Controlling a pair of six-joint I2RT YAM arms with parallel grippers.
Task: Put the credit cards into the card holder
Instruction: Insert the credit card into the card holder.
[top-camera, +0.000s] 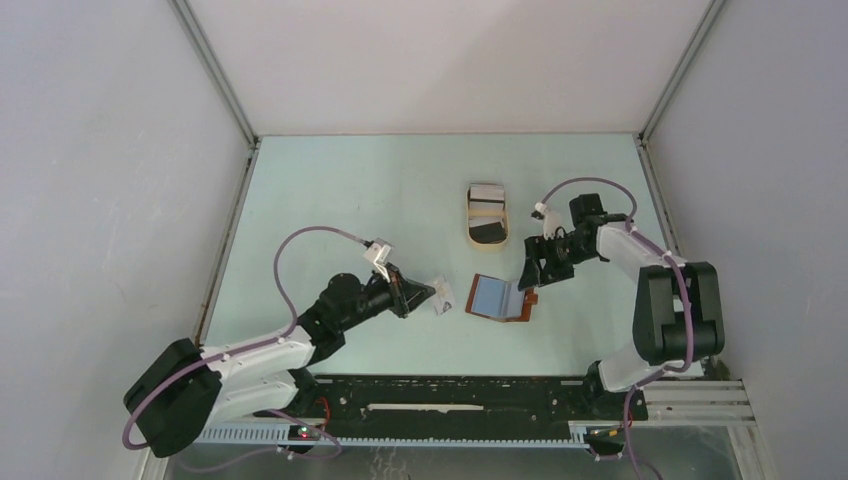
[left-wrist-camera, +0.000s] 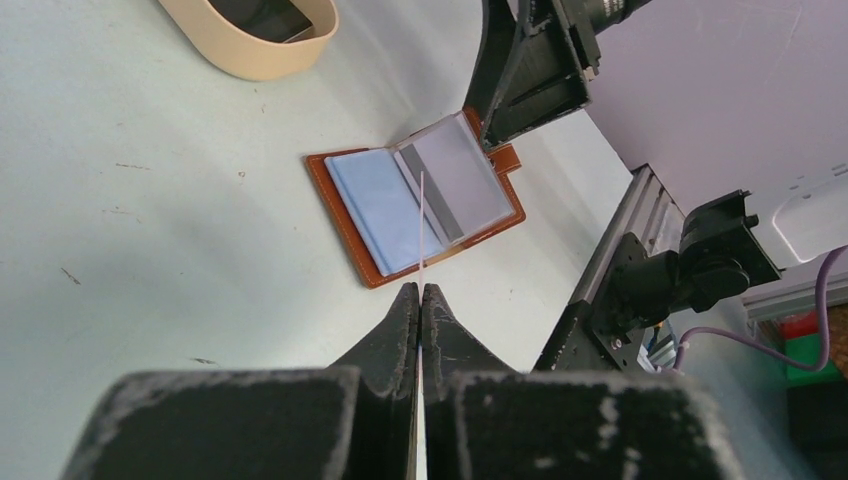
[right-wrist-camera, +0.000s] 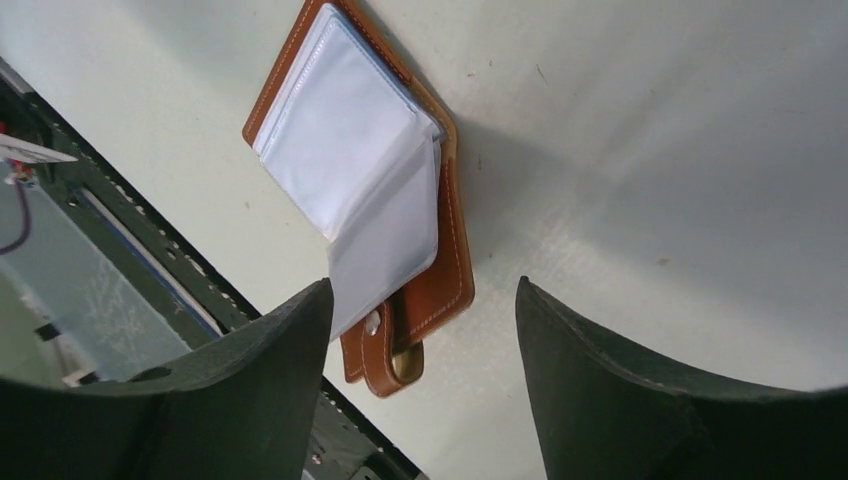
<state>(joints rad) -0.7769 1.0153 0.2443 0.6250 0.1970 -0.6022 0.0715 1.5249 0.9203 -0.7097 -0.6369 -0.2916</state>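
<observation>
The card holder (top-camera: 502, 298), smooth reddish-brown leather with stitched edges and glossy clear plastic sleeves, lies open on the pale table (top-camera: 350, 190). Left of it, the left gripper (left-wrist-camera: 420, 300) is pinched together on a thin white card (left-wrist-camera: 422, 220), seen edge-on. Just beside the holder's strap side, the right gripper (right-wrist-camera: 422, 290) has its matte black fingers spread apart. Behind the holder sits a tan oval tray (left-wrist-camera: 250, 62) with more cards (top-camera: 487, 195).
</observation>
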